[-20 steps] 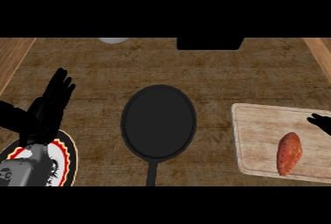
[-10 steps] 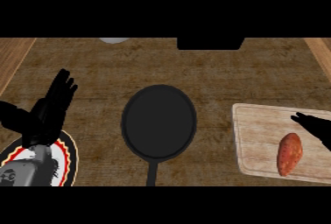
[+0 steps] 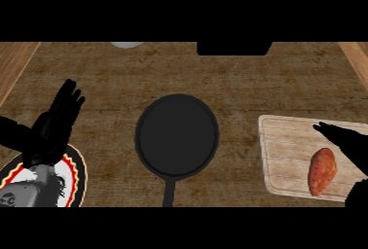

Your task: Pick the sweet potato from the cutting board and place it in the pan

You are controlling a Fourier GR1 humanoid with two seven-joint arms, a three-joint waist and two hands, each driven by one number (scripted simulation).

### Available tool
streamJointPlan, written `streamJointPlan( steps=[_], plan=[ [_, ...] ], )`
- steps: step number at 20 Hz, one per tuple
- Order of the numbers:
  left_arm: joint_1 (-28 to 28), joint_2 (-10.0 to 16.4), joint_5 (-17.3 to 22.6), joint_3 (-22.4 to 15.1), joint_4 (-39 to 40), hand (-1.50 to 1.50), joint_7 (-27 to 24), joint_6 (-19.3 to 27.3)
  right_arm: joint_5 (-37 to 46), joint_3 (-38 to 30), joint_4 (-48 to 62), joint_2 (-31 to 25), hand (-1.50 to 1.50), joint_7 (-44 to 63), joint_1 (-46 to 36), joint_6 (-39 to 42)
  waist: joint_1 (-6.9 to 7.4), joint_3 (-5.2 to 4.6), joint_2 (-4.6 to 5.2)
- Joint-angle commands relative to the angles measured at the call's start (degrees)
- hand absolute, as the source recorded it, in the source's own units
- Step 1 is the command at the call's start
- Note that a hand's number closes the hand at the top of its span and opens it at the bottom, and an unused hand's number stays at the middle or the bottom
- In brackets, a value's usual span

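An orange sweet potato (image 3: 322, 171) lies on the pale wooden cutting board (image 3: 287, 151) at the right. A black pan (image 3: 176, 134) sits in the middle of the counter, empty, its handle pointing toward me. My right hand (image 3: 348, 143) hovers over the board's right part, fingers straight, pointing up-left, just above and right of the sweet potato. My left hand (image 3: 52, 126) stands open at the left, fingers up, resting.
A patterned plate (image 3: 70, 177) lies at the lower left under my left forearm. A white object (image 3: 127, 45) and a dark box (image 3: 234, 47) sit at the counter's far edge. Wooden rims (image 3: 16, 63) border the counter on both sides.
My right hand has moved left, farther over the cutting board and closer to the sweet potato. The left hand has stayed almost in place.
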Motion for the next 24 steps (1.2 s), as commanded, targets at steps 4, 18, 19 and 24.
streamJointPlan(
  steps=[4,18,19,24],
  plan=[
    [1.32,-2.34,-3.13,-0.42,-1.07,0.00,-0.69,0.25,5.85,-0.32,5.86,3.87,-1.50,-3.94,-1.14,0.85,-0.05,0.01,-0.01],
    [0.13,-2.95,-2.45,2.56,-1.14,0.00,0.37,-2.58,14.02,1.01,15.85,14.06,-1.50,-7.70,-3.16,-4.03,0.07,0.01,0.00],
    [-2.71,-1.49,-1.19,4.92,3.24,0.00,-0.11,-3.95,13.09,-0.32,20.19,13.30,1.50,-11.83,-6.65,-4.49,0.09,0.01,0.07],
    [-4.67,-3.59,-4.12,2.63,2.37,0.00,1.85,-1.33,16.81,0.52,24.08,13.56,1.50,-18.25,-7.12,-10.88,0.01,0.03,0.07]
  ],
)
